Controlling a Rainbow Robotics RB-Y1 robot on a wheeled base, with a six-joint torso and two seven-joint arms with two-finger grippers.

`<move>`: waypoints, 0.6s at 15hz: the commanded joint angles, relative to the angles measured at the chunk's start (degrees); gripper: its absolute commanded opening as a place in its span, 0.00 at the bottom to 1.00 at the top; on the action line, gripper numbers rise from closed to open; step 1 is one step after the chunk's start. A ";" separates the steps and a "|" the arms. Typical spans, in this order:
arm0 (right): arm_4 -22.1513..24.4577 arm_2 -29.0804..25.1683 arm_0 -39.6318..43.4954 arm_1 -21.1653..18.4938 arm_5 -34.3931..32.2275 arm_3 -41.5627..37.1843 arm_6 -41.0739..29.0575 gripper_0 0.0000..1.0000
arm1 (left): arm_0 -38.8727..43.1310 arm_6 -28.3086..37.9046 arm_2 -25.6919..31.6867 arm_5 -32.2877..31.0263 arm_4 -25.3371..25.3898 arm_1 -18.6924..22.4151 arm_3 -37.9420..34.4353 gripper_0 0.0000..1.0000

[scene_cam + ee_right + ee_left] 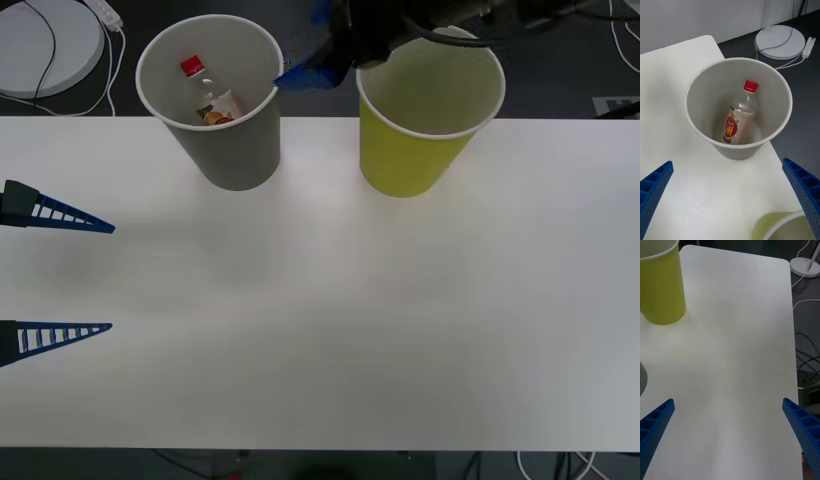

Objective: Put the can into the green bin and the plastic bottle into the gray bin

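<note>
The gray bin (215,110) stands at the table's far left with the plastic bottle (207,95) leaning inside it, red cap up. In the right wrist view the plastic bottle (739,120) rests on the floor of the gray bin (696,112). My right gripper (727,162) is open and hovers above and just right of that bin; one of its blue fingers (312,72) shows between the two bins. The green bin (425,120) stands to the right. The can is out of view. My left gripper (112,278) is open and empty at the table's left edge.
A white round base (45,45) with a cable and power strip lies on the dark floor beyond the table's far left. The left wrist view shows the green bin (660,285) and bare white tabletop (737,352), with cables past the table's edge.
</note>
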 commanded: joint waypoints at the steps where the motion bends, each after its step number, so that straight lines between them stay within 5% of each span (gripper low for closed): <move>1: -1.33 -4.58 6.81 -4.61 0.25 -7.18 1.97 1.00 | 0.00 0.00 0.00 0.00 0.00 0.00 0.00 1.00; 9: -2.74 -23.65 33.45 -14.55 0.43 -28.36 5.48 1.00 | 0.00 0.00 0.00 0.00 0.00 0.00 0.00 1.00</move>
